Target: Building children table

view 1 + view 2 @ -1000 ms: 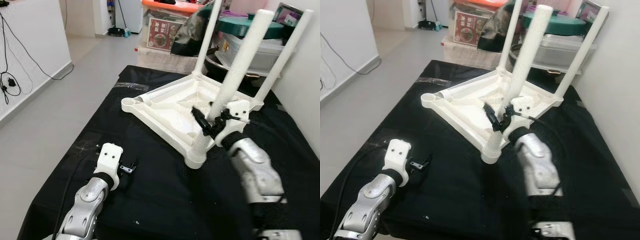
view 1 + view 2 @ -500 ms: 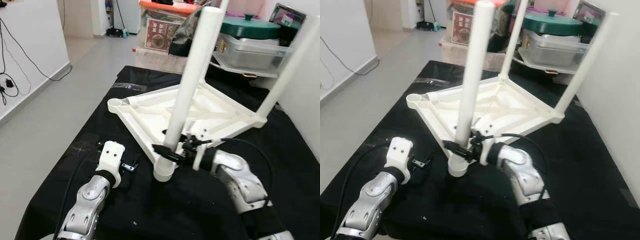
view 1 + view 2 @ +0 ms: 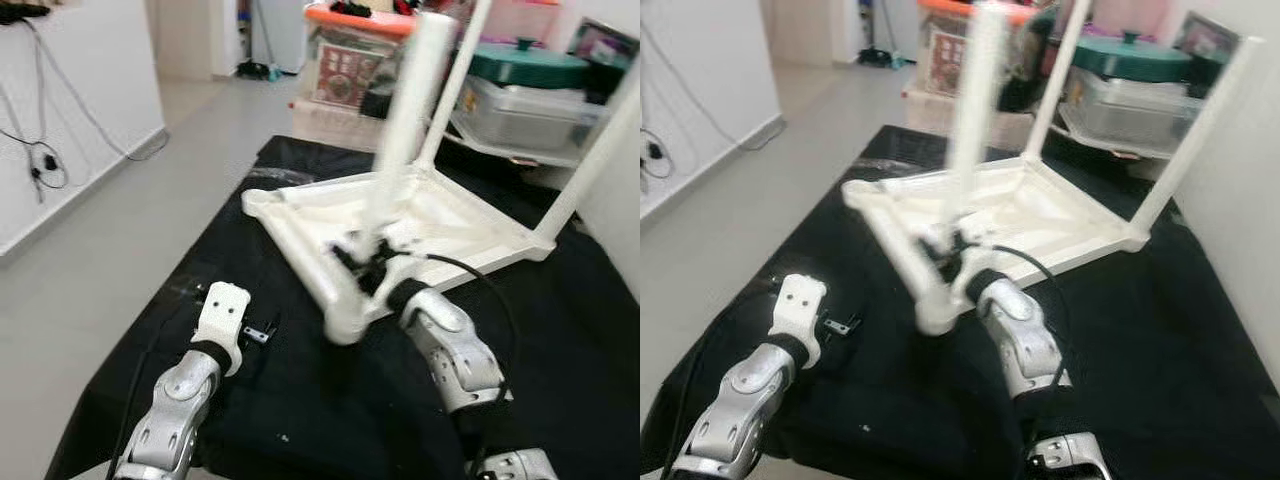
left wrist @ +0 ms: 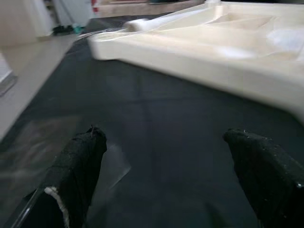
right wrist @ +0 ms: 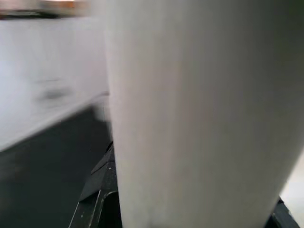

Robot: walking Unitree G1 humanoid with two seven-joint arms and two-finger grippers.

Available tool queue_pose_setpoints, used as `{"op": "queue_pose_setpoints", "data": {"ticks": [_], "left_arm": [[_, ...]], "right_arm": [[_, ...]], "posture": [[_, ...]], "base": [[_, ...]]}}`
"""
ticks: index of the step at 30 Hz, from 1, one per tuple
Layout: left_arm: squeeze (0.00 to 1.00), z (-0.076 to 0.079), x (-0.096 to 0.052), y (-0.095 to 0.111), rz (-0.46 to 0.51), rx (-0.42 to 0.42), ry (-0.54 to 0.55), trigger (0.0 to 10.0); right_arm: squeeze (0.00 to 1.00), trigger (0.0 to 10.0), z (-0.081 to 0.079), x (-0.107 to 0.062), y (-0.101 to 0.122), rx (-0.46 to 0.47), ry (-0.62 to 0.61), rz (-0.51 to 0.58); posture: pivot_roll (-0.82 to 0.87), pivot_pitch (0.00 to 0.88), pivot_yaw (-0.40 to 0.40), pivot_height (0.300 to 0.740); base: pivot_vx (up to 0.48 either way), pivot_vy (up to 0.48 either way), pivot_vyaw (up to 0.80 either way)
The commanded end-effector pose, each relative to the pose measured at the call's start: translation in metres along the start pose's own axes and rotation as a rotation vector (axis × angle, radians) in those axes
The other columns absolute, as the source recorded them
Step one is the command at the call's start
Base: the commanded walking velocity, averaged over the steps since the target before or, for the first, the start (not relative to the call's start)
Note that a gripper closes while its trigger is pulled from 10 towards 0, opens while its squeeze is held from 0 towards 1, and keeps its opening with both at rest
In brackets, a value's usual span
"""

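Resting low on the black cloth-covered surface, the left gripper had its fingers spread apart, holding nothing. Beyond it, the right gripper pinched the base of a blurred white plastic table leg at the near corner of the upturned white plastic children's tabletop, which lay tilted on the cloth. Storage boxes stood behind.
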State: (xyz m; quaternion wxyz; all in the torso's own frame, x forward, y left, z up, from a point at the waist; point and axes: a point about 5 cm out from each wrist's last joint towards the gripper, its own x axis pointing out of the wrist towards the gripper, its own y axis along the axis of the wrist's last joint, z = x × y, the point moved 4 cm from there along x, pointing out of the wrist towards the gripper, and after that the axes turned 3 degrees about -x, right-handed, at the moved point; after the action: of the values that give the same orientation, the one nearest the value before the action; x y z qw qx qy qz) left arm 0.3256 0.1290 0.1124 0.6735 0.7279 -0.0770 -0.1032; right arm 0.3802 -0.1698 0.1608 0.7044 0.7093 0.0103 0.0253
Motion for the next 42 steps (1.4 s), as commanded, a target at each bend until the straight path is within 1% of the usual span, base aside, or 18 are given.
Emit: {"op": "queue_pose_setpoints", "data": {"ticks": [1,6,7,10,11,14,15,16,17,20,23,27,29,36,37,38,39,42], "left_arm": [[0.0,0.002,-0.001,-0.004,-0.012,0.004,-0.008,10.0],[0.0,0.003,-0.002,-0.006,-0.019,0.006,-0.018,10.0],[0.0,0.004,-0.001,-0.006,-0.019,0.006,-0.02,10.0],[0.0,0.004,0.0,-0.005,-0.019,0.006,-0.022,10.0],[0.0,0.004,0.001,-0.005,-0.018,0.006,-0.022,10.0],[0.0,0.003,0.002,-0.004,-0.014,0.005,-0.02,10.0],[0.0,0.003,0.002,-0.004,-0.014,0.005,-0.02,10.0],[0.0,0.002,0.002,-0.003,-0.012,0.005,-0.017,10.0],[0.0,0.001,0.003,-0.003,-0.009,0.004,-0.013,10.0],[0.0,0.001,0.003,-0.002,-0.007,0.004,-0.01,10.0],[0.0,0.001,0.004,-0.001,-0.002,0.007,-0.011,10.0],[0.0,0.002,0.005,0.0,0.002,0.007,-0.012,10.0],[0.0,0.002,0.005,0.001,0.004,0.007,-0.01,10.0],[0.0,0.002,0.005,0.002,0.01,0.01,-0.007,10.0],[0.0,0.001,0.005,0.003,0.013,0.01,-0.005,10.0],[0.0,0.001,0.005,0.003,0.013,0.01,-0.005,10.0],[0.0,0.001,0.004,0.004,0.015,0.011,-0.002,10.0],[0.0,0.001,0.004,0.004,0.016,0.013,0.0,10.0]], "right_arm": [[0.0,0.0,0.042,-0.014,-0.025,-0.068,-0.219,-0.112],[0.0,0.0,0.045,-0.033,-0.033,-0.054,-0.375,-0.14],[0.0,10.0,0.032,-0.032,-0.035,-0.013,-0.316,-0.154],[0.0,10.0,0.004,-0.026,-0.026,0.043,-0.183,-0.113],[0.94,10.0,-0.001,-0.024,-0.017,0.045,-0.158,-0.069],[1.0,10.0,-0.002,-0.019,-0.001,0.063,-0.141,-0.01],[1.0,10.0,-0.002,-0.019,-0.001,0.063,-0.141,-0.01],[0.84,10.0,0.0,-0.014,0.006,0.069,-0.139,0.008],[0.0,10.0,0.003,-0.007,0.014,0.078,-0.119,0.025],[0.0,10.0,0.006,0.004,0.031,0.077,-0.065,0.065],[0.0,10.0,0.001,0.017,0.052,0.255,0.072,0.087],[0.0,10.0,-0.012,0.02,0.068,0.254,0.239,0.132],[0.0,10.0,-0.042,0.009,0.069,0.325,0.553,0.111],[0.0,10.0,-0.086,-0.007,0.037,0.313,0.863,-0.005],[0.0,5.6,-0.092,-0.003,0.028,0.292,0.844,-0.026],[0.0,5.6,-0.092,-0.003,0.028,0.292,0.844,-0.026],[0.0,3.3,-0.097,0.003,0.018,0.274,0.809,-0.043],[0.0,3.3,-0.098,0.005,0.016,0.277,0.8,-0.046]], "posture": [[0.07,0.0,-0.129,0.74],[0.05,0.0,-0.107,0.74],[0.05,0.0,-0.104,0.74],[0.05,0.0,-0.102,0.74],[0.05,0.0,-0.106,0.74],[0.05,0.0,-0.111,0.74],[0.05,0.0,-0.111,0.74],[0.06,0.0,-0.115,0.74],[0.06,0.0,-0.117,0.74],[0.06,0.0,-0.117,0.74],[0.06,0.0,-0.125,0.74],[0.07,0.0,-0.132,0.74],[0.08,0.0,-0.144,0.74],[0.1,0.0,-0.156,0.74],[0.12,0.0,-0.165,0.74],[0.12,0.0,-0.165,0.74],[0.12,0.0,-0.165,0.74],[0.12,0.0,-0.165,0.74]], "base": [[0.0,0.0,0.0],[0.0,0.0,0.0],[0.0,0.0,0.0],[0.0,0.0,0.0],[0.0,0.0,0.0],[0.0,0.0,0.0],[0.0,0.0,0.0],[0.0,0.0,0.0],[0.0,0.0,0.0],[0.0,0.0,0.0],[0.0,0.0,0.0],[0.0,0.0,0.0],[0.0,0.0,0.0],[0.0,0.0,0.0],[0.0,0.0,0.0],[0.0,0.0,0.0],[0.0,0.0,0.0],[0.0,0.0,0.0]]}}
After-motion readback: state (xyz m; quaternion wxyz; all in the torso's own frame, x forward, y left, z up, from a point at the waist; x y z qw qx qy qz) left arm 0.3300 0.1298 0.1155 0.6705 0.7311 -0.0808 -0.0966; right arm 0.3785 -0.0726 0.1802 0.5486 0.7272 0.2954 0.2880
